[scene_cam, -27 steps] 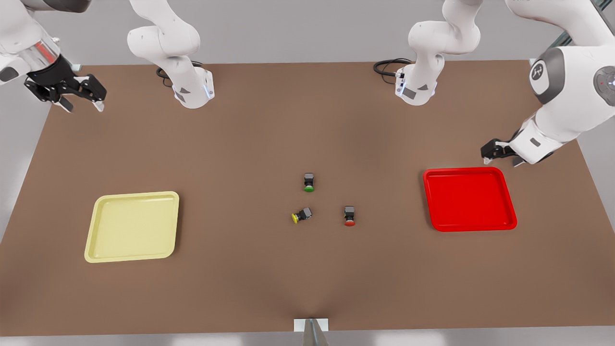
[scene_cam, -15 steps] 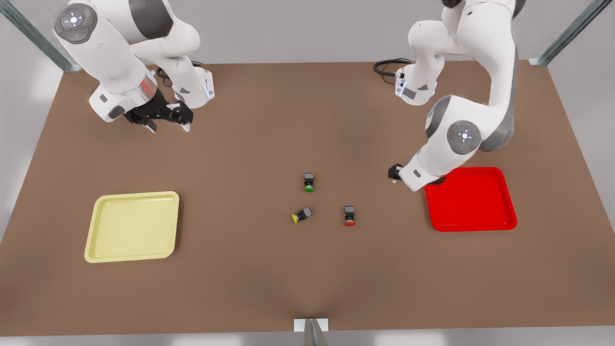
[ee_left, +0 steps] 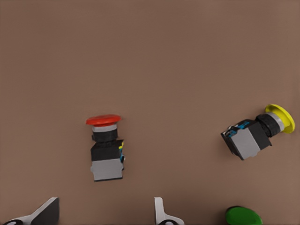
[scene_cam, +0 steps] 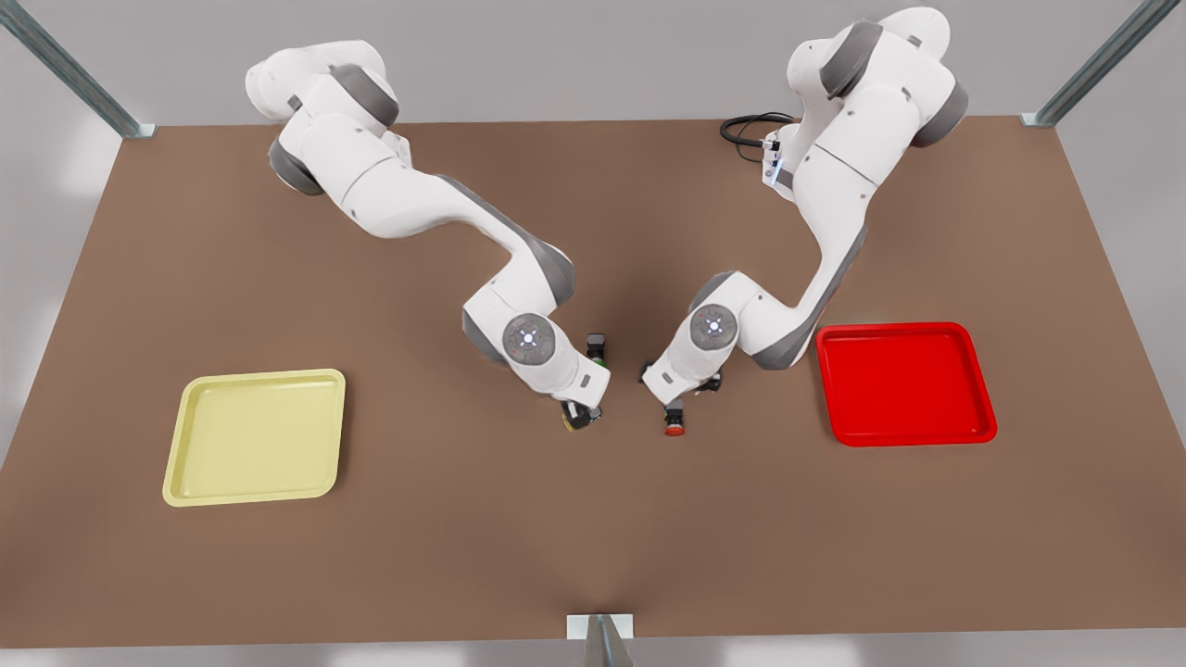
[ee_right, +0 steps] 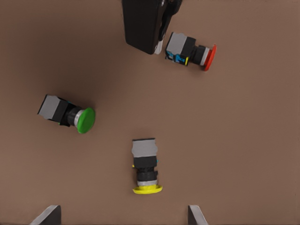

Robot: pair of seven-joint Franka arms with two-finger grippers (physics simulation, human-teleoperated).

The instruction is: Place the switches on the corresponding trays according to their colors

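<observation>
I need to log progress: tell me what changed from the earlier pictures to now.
Both arms swung in from the table's sides to its middle. The left tool now hangs open over the red switch, the right tool open over the yellow switch. Nothing is gripped. Both switches, the green switch, the yellow tray and the red tray stayed put.

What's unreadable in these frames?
Front view: yellow switch mostly hidden under the right arm's wrist; red switch body barely covered by the left arm's wrist.
Left wrist view: green switch cut off by the edge; left pincer fingers cropped to tips.
Right wrist view: right pincer likewise cropped.
</observation>
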